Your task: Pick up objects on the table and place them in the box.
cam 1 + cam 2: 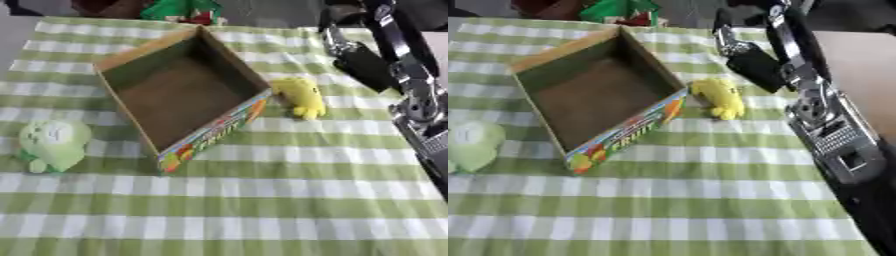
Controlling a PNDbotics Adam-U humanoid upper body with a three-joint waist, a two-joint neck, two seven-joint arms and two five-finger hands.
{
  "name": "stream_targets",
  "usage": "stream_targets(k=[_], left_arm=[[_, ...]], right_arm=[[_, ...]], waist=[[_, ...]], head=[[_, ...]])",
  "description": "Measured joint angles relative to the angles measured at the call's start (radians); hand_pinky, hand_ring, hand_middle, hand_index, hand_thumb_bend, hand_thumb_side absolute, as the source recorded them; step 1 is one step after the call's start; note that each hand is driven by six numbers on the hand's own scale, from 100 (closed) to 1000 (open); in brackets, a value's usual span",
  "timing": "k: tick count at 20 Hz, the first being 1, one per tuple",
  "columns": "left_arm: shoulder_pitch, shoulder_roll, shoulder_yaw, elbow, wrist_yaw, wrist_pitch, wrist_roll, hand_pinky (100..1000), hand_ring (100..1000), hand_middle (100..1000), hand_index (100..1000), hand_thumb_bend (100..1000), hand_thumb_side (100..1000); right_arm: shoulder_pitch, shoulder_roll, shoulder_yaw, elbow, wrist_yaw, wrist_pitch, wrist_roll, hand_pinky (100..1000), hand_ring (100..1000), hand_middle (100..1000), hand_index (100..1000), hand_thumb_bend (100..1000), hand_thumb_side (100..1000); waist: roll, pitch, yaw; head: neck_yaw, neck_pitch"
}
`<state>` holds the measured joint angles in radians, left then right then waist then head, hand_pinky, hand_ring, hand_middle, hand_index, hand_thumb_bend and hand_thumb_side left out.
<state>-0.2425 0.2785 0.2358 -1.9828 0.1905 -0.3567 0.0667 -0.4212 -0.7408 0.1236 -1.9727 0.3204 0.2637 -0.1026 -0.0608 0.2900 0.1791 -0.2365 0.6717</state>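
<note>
Two soft toys left on the checked tablecloth (pixel 262 200), none yet inside the cardboard box (pixel 140 47): a yellow plush (pixel 300 96) just beside the box's right wall, a pale green plush (pixel 52 142) off its left side. Right hand (pixel 750 62) poised above and behind the yellow plush, holding nothing; its fingers are spread wide. Best to lower straight onto the yellow body, close around its middle rather than a limb, lift clear of the box wall, then release over the bare brown floor. Left hand nowhere in view.
</note>
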Motion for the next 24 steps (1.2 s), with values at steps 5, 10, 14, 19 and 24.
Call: stream_targets(k=[5,10,14,19,24], left_arm=[[-0.008,0.023,-0.011,0.000,0.004,-0.006,-0.007,392,496,489,696,100,823],[-0.014,0.040,-0.018,0.000,0.009,-0.012,-0.013,393,497,490,696,100,819],[-0.015,0.048,-0.021,0.000,0.011,-0.014,-0.016,393,497,490,696,100,817],[-0.015,0.048,-0.023,0.000,0.012,-0.016,-0.018,392,497,490,696,100,816],[-0.015,0.048,-0.023,0.000,0.012,-0.017,-0.018,391,497,490,696,100,817]], right_arm=[[-0.053,-0.058,0.078,0.066,0.071,0.067,0.072,805,959,848,968,311,695],[-0.117,-0.090,0.167,0.174,0.088,0.110,0.145,830,973,871,1000,364,604],[-0.156,-0.095,0.197,0.259,0.089,0.143,0.202,829,972,876,1000,368,571],[-0.175,-0.093,0.199,0.348,0.110,0.169,0.273,827,975,891,996,349,547],[-0.178,-0.089,0.176,0.425,0.164,0.177,0.346,827,977,898,989,346,540]], waist=[[-0.005,0.000,0.008],[-0.007,-0.005,0.012],[-0.007,-0.008,0.013],[-0.006,-0.011,0.015],[-0.005,-0.011,0.013]], head=[[-0.006,-0.005],[-0.014,-0.006],[-0.021,-0.010],[-0.025,-0.020],[-0.026,-0.023]])
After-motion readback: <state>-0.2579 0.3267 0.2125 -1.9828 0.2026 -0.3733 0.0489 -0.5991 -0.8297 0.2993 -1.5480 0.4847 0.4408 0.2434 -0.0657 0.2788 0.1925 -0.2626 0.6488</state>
